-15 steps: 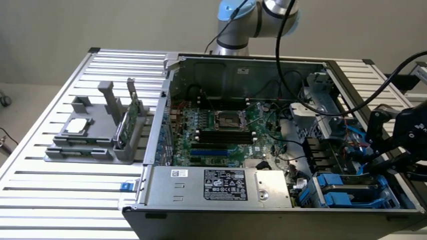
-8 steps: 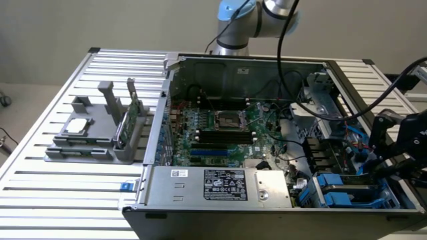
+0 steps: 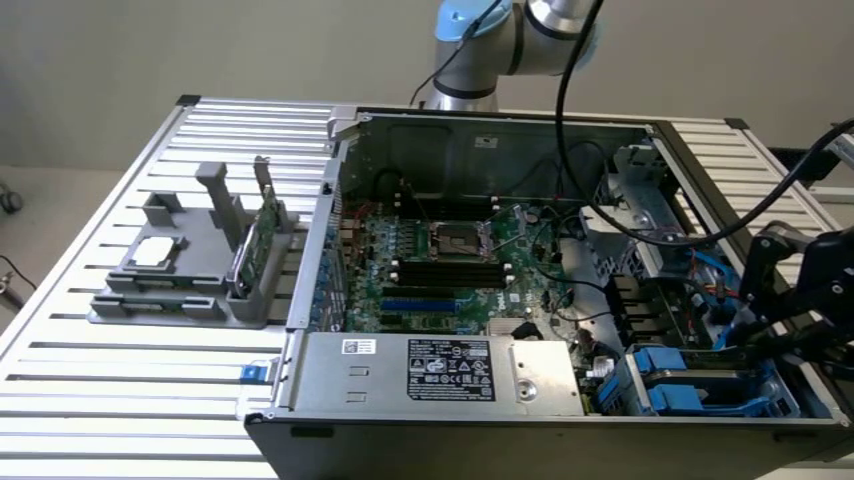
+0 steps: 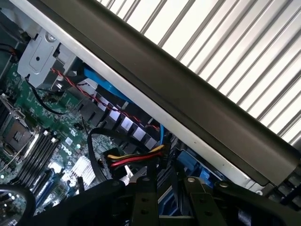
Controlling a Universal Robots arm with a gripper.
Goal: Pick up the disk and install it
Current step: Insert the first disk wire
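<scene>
Slatted table [image 3: 94, 400] bears the case [image 3: 534, 440]; hand [image 3: 781, 325] partly cropped over drive bays [image 3: 687, 385].

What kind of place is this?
Probably a robot lab or workshop for putting computers together: an open computer case sits on a slatted metal table, a robot arm rises behind it, and a grey holder beside it keeps parts.

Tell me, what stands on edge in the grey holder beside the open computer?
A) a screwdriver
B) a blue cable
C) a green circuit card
C: a thin green circuit card stands upright in the grey holder, near a small square silver chip.
</scene>
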